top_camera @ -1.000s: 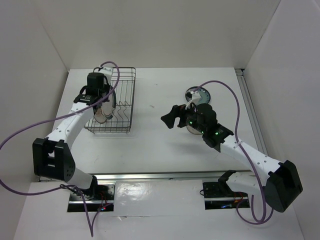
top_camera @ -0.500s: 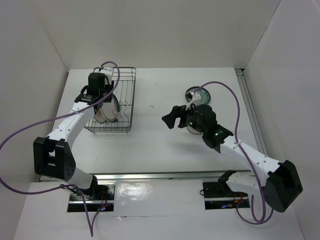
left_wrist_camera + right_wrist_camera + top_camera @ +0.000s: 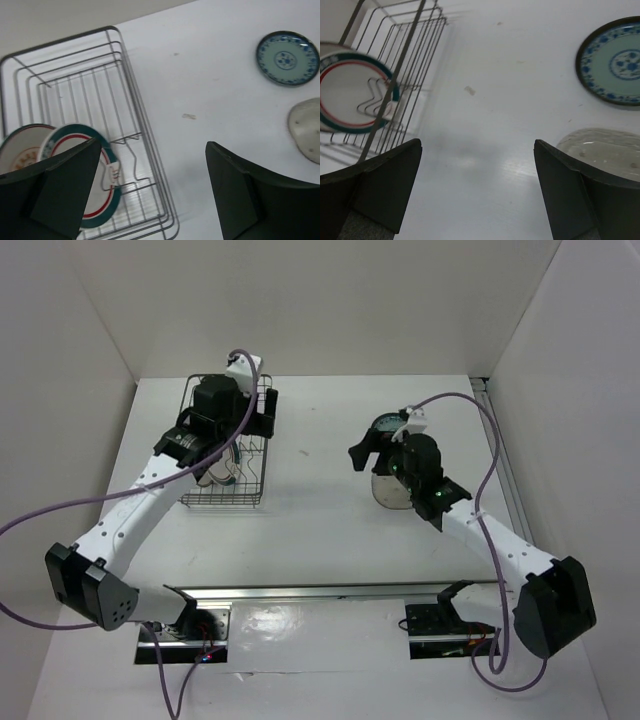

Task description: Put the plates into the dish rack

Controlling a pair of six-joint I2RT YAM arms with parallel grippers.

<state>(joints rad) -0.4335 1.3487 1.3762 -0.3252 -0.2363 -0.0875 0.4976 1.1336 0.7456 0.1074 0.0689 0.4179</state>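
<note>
The dish rack (image 3: 222, 502) (image 3: 131, 90) stands at the left. Two plates stand on edge in its near end: the white one with a dark-green-and-red rim (image 3: 102, 200) (image 3: 350, 95) and, behind it, the white one with orange marks (image 3: 20, 150). My left gripper (image 3: 266, 412) (image 3: 150, 190) hovers open and empty above the rack's right side. The dark teal patterned plate (image 3: 288, 57) (image 3: 615, 60) and the translucent grey plate (image 3: 385, 492) (image 3: 605, 150) lie flat on the table at the right. My right gripper (image 3: 364, 448) (image 3: 477, 190) hangs open just left of them, holding nothing.
White walls close in the table on three sides. A metal rail (image 3: 320, 590) runs along the near edge by the arm bases. The rack's far slots (image 3: 75, 85) hold nothing. Bare white table lies between the rack and the two flat plates.
My left gripper opened, let go of the green-and-red rimmed plate in the rack, then rose and swung right. My right arm moved back toward the teal plate.
</note>
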